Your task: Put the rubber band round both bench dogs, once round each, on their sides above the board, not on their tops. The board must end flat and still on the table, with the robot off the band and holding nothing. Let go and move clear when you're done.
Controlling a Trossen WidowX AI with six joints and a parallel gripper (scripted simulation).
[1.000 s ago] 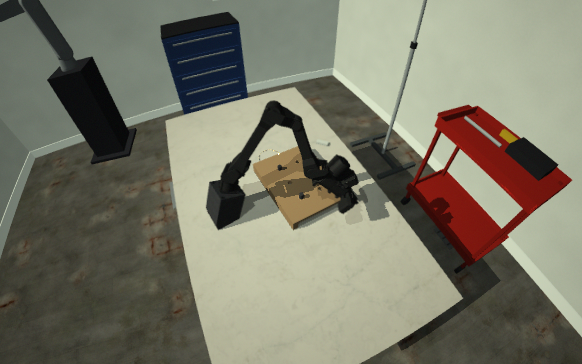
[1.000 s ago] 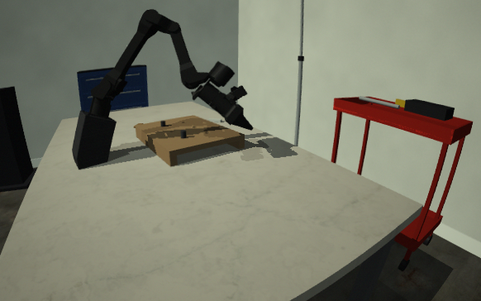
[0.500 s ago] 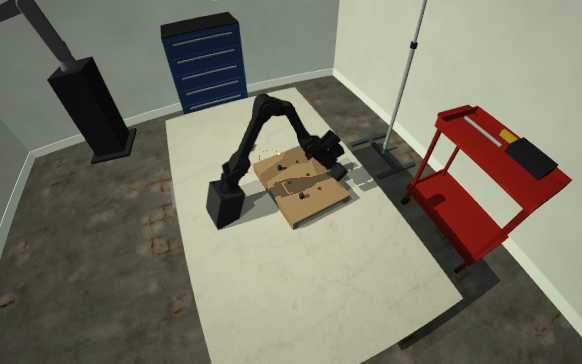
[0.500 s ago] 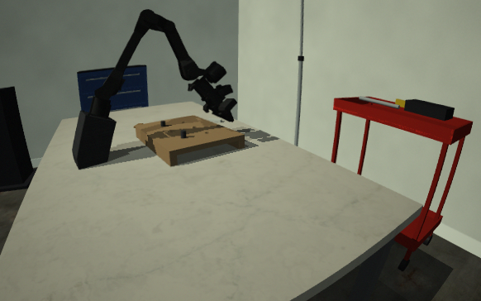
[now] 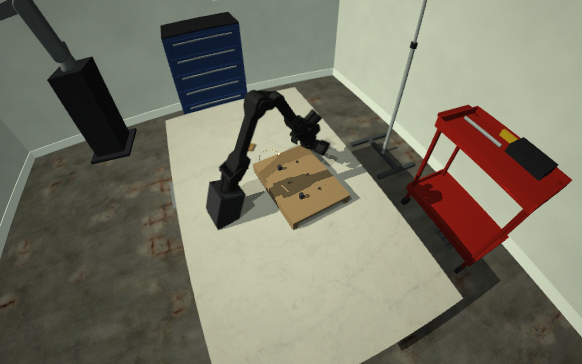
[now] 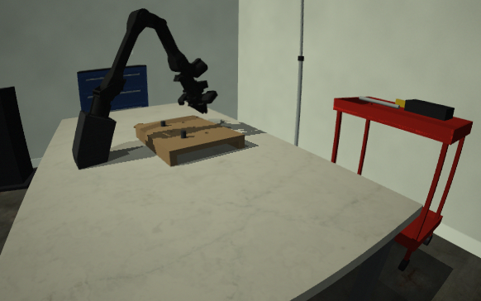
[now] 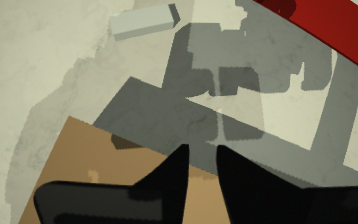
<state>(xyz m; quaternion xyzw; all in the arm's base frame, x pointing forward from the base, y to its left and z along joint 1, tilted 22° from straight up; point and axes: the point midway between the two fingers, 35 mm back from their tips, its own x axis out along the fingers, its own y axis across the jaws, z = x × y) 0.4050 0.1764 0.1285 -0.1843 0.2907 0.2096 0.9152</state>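
Note:
The wooden board (image 5: pixel 302 186) lies flat on the table next to the arm's base. Two black bench dogs stand on it, one at the far end (image 5: pixel 279 167) and one at the near end (image 5: pixel 302 196); both also show in the exterior view (image 6: pixel 163 123) (image 6: pixel 183 134). A thin pale rubber band (image 5: pixel 268 152) lies as a loose loop at the board's far left corner, off both dogs. My gripper (image 5: pixel 322 147) hangs above the board's far right corner, away from the band. In the wrist view its fingers stand close together with nothing between them.
A small pale block (image 7: pixel 142 21) lies on the table beyond the board's corner (image 7: pixel 105 170). A red cart (image 5: pixel 483 175) and a pole stand (image 5: pixel 390 150) are off the table's right side. A blue drawer cabinet (image 5: pixel 203 62) and a black column (image 5: pixel 88 110) stand behind.

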